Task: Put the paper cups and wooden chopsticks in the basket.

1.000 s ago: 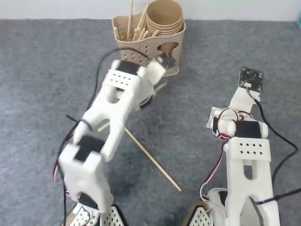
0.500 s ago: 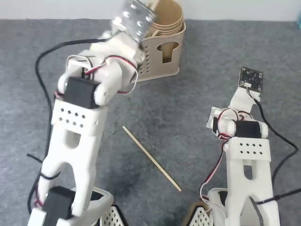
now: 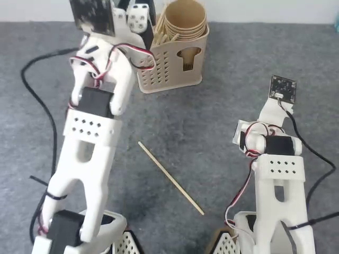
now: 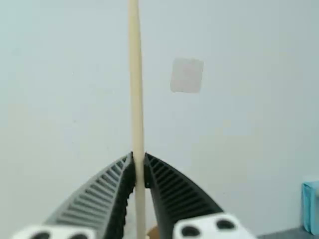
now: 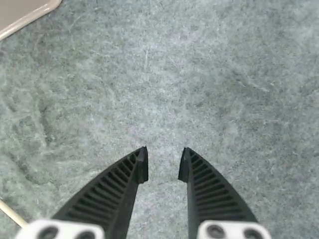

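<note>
A beige slotted basket (image 3: 183, 66) stands at the table's far edge, holding stacked paper cups (image 3: 185, 18) and several wooden chopsticks (image 3: 160, 33). My left gripper (image 3: 147, 21) is raised beside the basket's left rim. In the left wrist view the left gripper (image 4: 138, 160) is shut on a chopstick (image 4: 134, 89) that stands upright against the pale wall. Another chopstick (image 3: 170, 177) lies diagonally on the grey carpet between the arms. My right gripper (image 5: 163, 164) hangs open over bare carpet, nothing between its fingers. That chopstick's tip (image 5: 12, 214) shows at one edge.
The right arm (image 3: 275, 159) sits folded at the right side, its camera board (image 3: 282, 89) tilted up. A corner of the basket (image 5: 25, 12) appears in the right wrist view. Black cables (image 3: 37, 95) loop left of the left arm. Grey carpet covers the table.
The left arm has lifted off the carpet with a chopstick and swung up to the basket's left rim. The right arm has stayed still.
</note>
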`<state>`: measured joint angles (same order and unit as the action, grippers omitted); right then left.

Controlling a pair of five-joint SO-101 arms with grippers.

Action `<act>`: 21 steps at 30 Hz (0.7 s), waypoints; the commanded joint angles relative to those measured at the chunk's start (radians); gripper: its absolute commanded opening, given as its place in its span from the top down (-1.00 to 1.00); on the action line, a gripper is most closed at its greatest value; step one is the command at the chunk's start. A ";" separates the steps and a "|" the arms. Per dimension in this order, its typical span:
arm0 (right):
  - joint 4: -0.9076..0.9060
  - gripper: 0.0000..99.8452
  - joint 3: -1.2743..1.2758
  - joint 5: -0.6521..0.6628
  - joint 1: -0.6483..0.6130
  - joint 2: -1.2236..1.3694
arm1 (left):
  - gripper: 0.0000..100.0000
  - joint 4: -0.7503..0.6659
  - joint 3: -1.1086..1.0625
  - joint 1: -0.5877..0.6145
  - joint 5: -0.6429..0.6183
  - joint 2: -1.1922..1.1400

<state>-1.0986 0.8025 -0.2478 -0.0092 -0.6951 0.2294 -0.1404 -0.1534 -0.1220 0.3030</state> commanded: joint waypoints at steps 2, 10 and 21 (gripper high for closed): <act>0.025 0.77 -0.008 0.043 -0.002 0.001 | 0.98 -0.207 -0.048 0.055 -0.017 0.002; 0.025 0.77 -0.008 0.046 -0.005 0.001 | 0.98 -0.281 0.051 0.124 -0.023 -0.262; 0.025 0.77 -0.008 0.046 -0.005 0.001 | 0.86 -0.279 0.077 0.124 0.046 -0.387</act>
<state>-1.0986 0.8025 -0.2171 -0.0107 -0.6951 -0.0253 -0.1204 -0.0368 -0.1297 -0.0974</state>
